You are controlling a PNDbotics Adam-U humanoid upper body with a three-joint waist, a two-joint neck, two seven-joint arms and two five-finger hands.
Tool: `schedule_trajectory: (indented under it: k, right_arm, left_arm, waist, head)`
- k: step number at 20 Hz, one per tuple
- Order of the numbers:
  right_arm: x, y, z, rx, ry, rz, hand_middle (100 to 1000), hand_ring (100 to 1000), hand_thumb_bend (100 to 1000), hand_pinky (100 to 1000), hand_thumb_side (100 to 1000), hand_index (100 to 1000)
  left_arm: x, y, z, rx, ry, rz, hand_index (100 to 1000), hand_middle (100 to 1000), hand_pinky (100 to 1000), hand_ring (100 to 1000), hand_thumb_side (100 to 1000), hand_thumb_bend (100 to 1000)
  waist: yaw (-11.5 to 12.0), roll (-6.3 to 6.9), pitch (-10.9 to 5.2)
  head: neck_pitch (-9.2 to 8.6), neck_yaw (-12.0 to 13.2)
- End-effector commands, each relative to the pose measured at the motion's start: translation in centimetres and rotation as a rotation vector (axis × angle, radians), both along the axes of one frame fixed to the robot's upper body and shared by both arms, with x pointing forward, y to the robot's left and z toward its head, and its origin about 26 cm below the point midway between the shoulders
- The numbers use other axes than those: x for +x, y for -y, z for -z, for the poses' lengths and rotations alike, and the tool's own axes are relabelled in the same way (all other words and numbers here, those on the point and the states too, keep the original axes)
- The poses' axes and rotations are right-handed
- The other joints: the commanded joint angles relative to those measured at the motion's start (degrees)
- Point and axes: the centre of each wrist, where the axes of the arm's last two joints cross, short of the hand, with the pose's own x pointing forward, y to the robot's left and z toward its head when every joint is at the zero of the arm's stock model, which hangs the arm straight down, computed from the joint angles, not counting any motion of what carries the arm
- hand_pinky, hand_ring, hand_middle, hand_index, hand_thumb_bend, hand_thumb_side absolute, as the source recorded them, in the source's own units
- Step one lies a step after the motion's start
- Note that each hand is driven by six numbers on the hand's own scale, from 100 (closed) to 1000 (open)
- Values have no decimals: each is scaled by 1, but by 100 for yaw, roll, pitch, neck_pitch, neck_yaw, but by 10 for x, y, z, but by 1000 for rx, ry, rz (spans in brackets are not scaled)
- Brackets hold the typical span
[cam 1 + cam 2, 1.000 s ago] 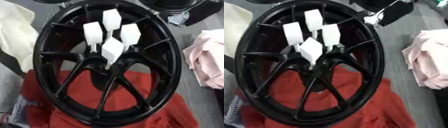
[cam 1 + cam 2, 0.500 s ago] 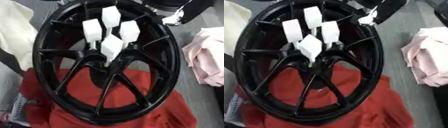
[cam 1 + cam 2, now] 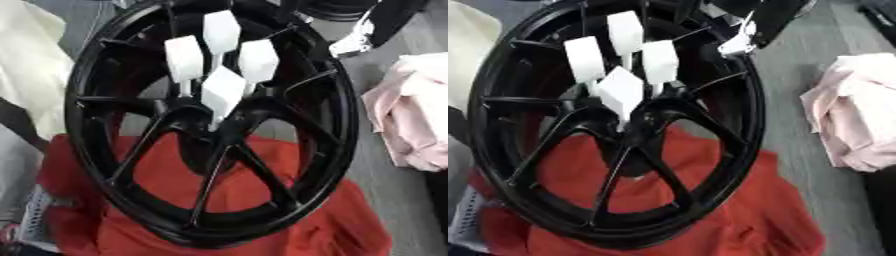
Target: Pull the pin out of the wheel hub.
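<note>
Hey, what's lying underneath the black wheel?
A red cloth lies under the black wheel, showing through the lower spokes. Whatever lies beneath the cloth is covered.

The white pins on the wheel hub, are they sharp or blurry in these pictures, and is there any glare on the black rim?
Left eye view: the white pins have soft, smeared edges, and the whole picture is blurred; the black wheel shows only dull sheen, no hard glare. Right eye view: same softness, and the robot hand at the top edge is blurred too, but its white fingers can still be made out.
</note>
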Motion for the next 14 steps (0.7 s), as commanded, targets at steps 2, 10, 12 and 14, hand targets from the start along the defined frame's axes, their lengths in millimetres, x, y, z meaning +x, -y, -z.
schedule_trajectory:
  k: [2,10,12,14]
  right_arm:
    - [-3,3,-14,8,29,19,837,869,306,873,504,862]
    - [-1,-3,-13,33,40,38,836,866,310,869,500,862]
    - [1,-4,-11,34,30,38,835,866,307,868,502,862]
    - [2,-5,-9,33,18,38,834,865,307,868,503,862]
  left_arm:
    - [-4,-3,-13,31,29,-6,886,844,775,841,881,518]
    - [-3,-1,-12,27,28,3,883,845,774,842,882,514]
    - [-3,0,-13,26,29,6,882,845,774,842,883,513]
    - [-3,0,-13,26,30,9,881,845,774,845,883,512]
  waist:
    - [0,25,-168]
    - [19,21,-115]
    - [28,18,-96]
    - [37,12,-83]
  head:
    - [-185,-223]
    - [-197,-306]
    - [-157,-260]
    - [-111,-232]
